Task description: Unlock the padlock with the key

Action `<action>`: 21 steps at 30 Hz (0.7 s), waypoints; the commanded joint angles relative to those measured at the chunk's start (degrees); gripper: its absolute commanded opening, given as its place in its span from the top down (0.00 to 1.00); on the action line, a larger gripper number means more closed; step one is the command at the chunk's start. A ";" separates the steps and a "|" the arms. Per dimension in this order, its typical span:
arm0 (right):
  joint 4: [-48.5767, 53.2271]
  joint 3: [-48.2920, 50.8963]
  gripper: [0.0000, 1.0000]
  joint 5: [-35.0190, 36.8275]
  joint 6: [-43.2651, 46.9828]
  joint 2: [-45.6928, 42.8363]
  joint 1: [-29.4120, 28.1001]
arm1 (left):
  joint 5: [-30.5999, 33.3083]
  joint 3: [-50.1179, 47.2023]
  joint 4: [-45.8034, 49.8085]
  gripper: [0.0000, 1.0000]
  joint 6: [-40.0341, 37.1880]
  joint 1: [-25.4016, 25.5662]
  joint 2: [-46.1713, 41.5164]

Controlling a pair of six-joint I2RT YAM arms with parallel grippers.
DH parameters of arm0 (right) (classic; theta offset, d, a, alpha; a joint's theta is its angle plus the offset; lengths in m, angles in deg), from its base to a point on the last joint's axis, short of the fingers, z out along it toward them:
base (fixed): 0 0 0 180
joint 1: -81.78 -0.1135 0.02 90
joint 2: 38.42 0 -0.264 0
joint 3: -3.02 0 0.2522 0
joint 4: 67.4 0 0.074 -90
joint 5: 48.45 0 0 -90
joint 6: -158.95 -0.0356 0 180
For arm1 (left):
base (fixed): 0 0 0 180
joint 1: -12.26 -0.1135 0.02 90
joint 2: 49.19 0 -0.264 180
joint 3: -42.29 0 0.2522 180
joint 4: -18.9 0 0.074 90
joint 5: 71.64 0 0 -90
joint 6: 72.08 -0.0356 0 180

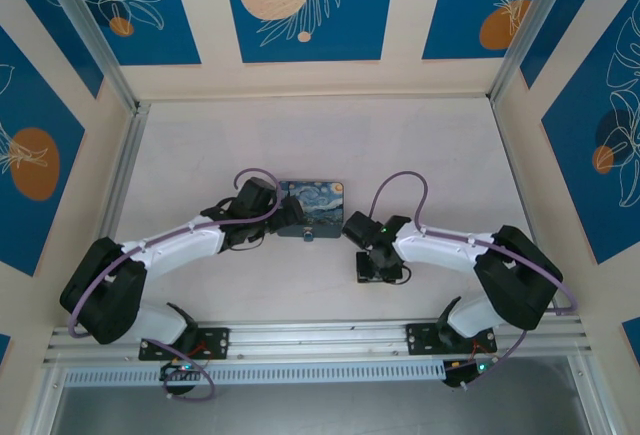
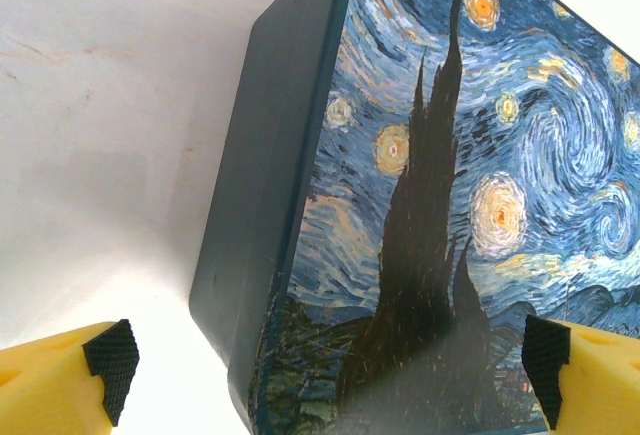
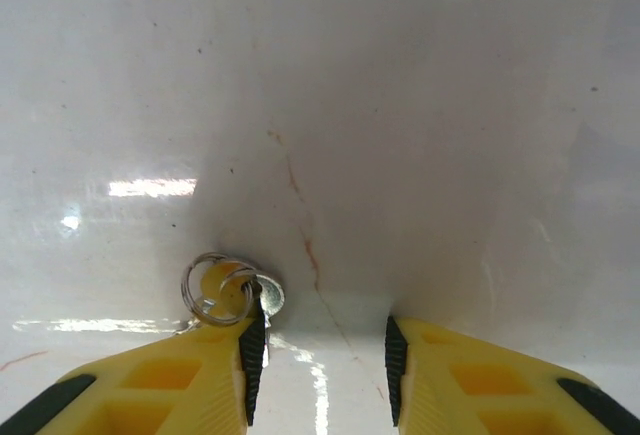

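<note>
The key (image 3: 268, 295) is a small silvery piece on a wire ring (image 3: 215, 288), lying on the white table. It sits against the tip of the left finger of my right gripper (image 3: 322, 330). That gripper's jaws stand apart, low over the table, with bare table between them. In the top view the right gripper (image 1: 378, 273) is just right of the painted blue tin (image 1: 313, 202). My left gripper (image 2: 328, 355) is wide open, its fingers straddling the near corner of the tin (image 2: 450, 155) without touching it. The padlock hangs at the middle of the tin's near edge.
The white table (image 1: 330, 145) is walled by blue-and-cream patterned panels at the back and sides. A metal rail (image 1: 320, 340) with both arm bases runs along the near edge. Both arms reach toward the table's middle.
</note>
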 commanded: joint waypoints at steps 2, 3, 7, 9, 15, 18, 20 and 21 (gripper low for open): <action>-1.01 -0.87 0.59 0.81 1.54 3.84 -0.26 | 0.75 0.90 0.97 0.00 -0.78 0.63 0.57; -1.01 -1.28 0.59 0.93 1.87 4.26 -0.26 | 0.77 0.90 0.94 0.00 -0.87 0.66 0.55; -1.08 -3.17 0.59 1.04 3.45 5.93 -0.34 | 0.87 0.83 1.02 0.00 -0.79 0.63 0.55; -1.18 -3.78 0.59 0.57 4.16 6.16 -0.37 | 0.84 0.81 1.15 0.00 -0.88 0.68 0.64; -0.48 -3.00 0.59 -1.28 4.03 4.57 -0.83 | 0.83 0.88 1.24 0.00 -1.01 0.65 0.51; -0.39 -1.89 0.53 -1.64 3.22 3.93 -1.31 | 0.67 0.87 1.02 0.00 -0.97 0.65 0.78; 0.03 -2.09 0.49 -1.23 2.51 3.75 -1.90 | 0.43 0.99 0.97 0.00 -0.97 0.63 0.94; 0.25 -2.31 0.48 -1.09 2.26 3.67 -2.14 | 0.41 0.99 0.87 0.00 -0.97 0.67 1.02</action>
